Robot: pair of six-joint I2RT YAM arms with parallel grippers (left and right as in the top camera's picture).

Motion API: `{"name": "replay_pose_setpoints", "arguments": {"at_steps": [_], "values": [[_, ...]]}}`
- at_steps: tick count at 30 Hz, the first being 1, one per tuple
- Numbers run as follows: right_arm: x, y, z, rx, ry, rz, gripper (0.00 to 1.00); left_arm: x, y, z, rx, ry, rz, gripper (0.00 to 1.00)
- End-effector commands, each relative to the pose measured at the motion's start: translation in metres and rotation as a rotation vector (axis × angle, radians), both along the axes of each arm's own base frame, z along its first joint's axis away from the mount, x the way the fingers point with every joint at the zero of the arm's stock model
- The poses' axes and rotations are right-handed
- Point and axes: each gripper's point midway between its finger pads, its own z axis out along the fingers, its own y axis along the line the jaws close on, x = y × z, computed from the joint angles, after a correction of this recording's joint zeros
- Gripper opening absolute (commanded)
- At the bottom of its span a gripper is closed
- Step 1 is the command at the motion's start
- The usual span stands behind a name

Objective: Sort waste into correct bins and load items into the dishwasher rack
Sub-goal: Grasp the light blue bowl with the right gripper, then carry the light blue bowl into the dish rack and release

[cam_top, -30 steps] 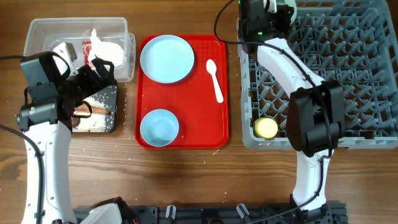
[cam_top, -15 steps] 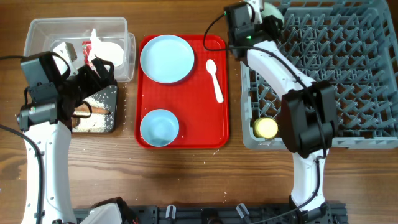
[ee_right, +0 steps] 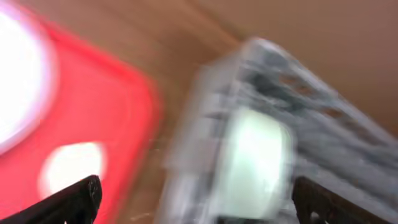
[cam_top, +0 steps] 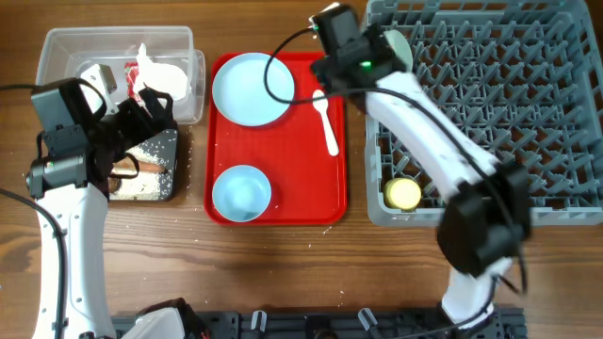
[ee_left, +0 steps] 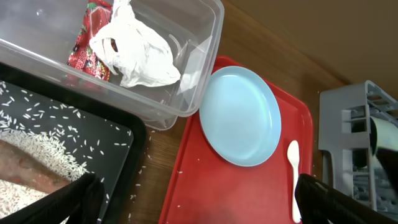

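Note:
My right gripper [cam_top: 337, 45] hangs open and empty over the gap between the red tray [cam_top: 283, 151] and the grey dishwasher rack [cam_top: 490, 113]; its view is blurred. One pale bowl [cam_top: 398, 45] [ee_right: 255, 162] stands on edge in the rack's far left corner, and the yellow cup [cam_top: 403, 193] sits in its near left corner. On the red tray lie the blue plate [cam_top: 252, 88] [ee_left: 242, 115], a second bowl [cam_top: 241, 191] and the white spoon [cam_top: 325, 121] [ee_left: 293, 168]. My left gripper [cam_top: 141, 118] [ee_left: 199, 208] is open above the black tray [cam_top: 168, 155].
The clear tub [cam_top: 66, 47] [ee_left: 199, 37] holds the red-and-white wrapper [ee_left: 87, 37] and crumpled paper [ee_left: 134, 53]. Rice [ee_left: 37, 158] and a brown stick [ee_left: 28, 177] lie in the black tray [ee_left: 118, 143]. Loose grains dot the wood beside the red tray [ee_left: 249, 193].
My right gripper has opened, left the bowl standing in the rack's far left corner, and swung left toward the red tray. The left arm has not moved.

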Motion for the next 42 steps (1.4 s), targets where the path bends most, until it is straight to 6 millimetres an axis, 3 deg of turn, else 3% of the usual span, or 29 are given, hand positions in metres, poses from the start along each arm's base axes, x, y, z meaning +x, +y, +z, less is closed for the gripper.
{"name": "replay_pose_setpoints", "arguments": {"at_steps": [1, 2, 4, 7, 8, 9, 11, 14, 17, 20, 26, 28, 31, 33, 35, 37, 38, 40, 42], "values": [[-0.093, 0.108, 0.031, 0.575, 0.339, 0.481, 1.0, 0.002, -0.002, 0.007, 0.012, -0.024, -0.024, 1.0], [-0.118, 0.125, 0.03, 0.707, 0.473, 0.526, 0.99, 0.002, -0.002, 0.007, 0.012, -0.024, -0.024, 1.0], [-0.131, 0.129, 0.006, 0.782, 0.619, 0.381, 0.84, 0.002, -0.002, 0.007, 0.012, -0.024, -0.024, 1.0], [-0.151, 0.123, -0.071, 0.716, 0.776, -0.007, 0.74, 0.002, -0.002, 0.007, 0.012, -0.024, -0.024, 1.0], [-0.169, 0.132, -0.098, 0.697, 0.832, -0.065, 0.7, 0.002, -0.002, 0.007, 0.012, -0.024, -0.024, 1.0], [-0.18, 0.139, -0.109, 0.69, 0.857, -0.089, 0.61, 0.002, -0.002, 0.007, 0.012, -0.024, -0.024, 1.0], [-0.205, 0.156, -0.127, 0.662, 0.877, -0.132, 0.57, 0.002, -0.002, 0.007, 0.012, -0.024, -0.024, 1.0], [-0.215, 0.163, -0.131, 0.638, 0.868, -0.171, 0.53, 0.002, -0.002, 0.007, 0.012, -0.024, -0.024, 1.0], [-0.214, 0.153, -0.137, 0.616, 0.86, -0.271, 0.4, 0.002, -0.002, 0.007, 0.012, -0.024, -0.024, 1.0], [-0.215, 0.151, -0.139, 0.609, 0.858, -0.281, 0.33, 0.002, -0.002, 0.007, 0.012, -0.024, -0.024, 1.0], [-0.22, 0.149, -0.153, 0.592, 0.895, -0.326, 0.04, 0.002, -0.002, 0.007, 0.012, -0.024, -0.024, 1.0], [-0.217, 0.151, -0.149, 0.601, 0.889, -0.319, 0.04, 0.002, -0.002, 0.007, 0.012, -0.024, -0.024, 1.0], [-0.207, 0.147, -0.124, 0.591, 0.847, -0.253, 0.04, 0.002, -0.002, 0.007, 0.012, -0.024, -0.024, 1.0], [-0.186, 0.115, -0.093, 0.544, 0.73, -0.303, 0.04, 0.002, -0.002, 0.007, 0.012, -0.024, -0.024, 1.0], [-0.149, 0.054, -0.028, 0.513, 0.491, -0.388, 0.04, 0.002, -0.002, 0.007, 0.012, -0.024, -0.024, 1.0], [-0.126, -0.018, 0.04, 0.463, 0.193, -0.536, 0.04, 0.002, -0.002, 0.007, 0.012, -0.024, -0.024, 1.0], [-0.125, -0.059, 0.076, 0.424, 0.013, -0.641, 0.04, 0.002, -0.002, 0.007, 0.012, -0.024, -0.024, 1.0], [-0.146, -0.129, 0.146, 0.343, -0.321, -0.815, 0.04, 0.002, -0.002, 0.007, 0.012, -0.024, -0.024, 1.0], [-0.158, -0.159, 0.178, 0.253, -0.474, -0.869, 0.05, 0.002, -0.002, 0.007, 0.012, -0.024, -0.024, 1.0]]}}
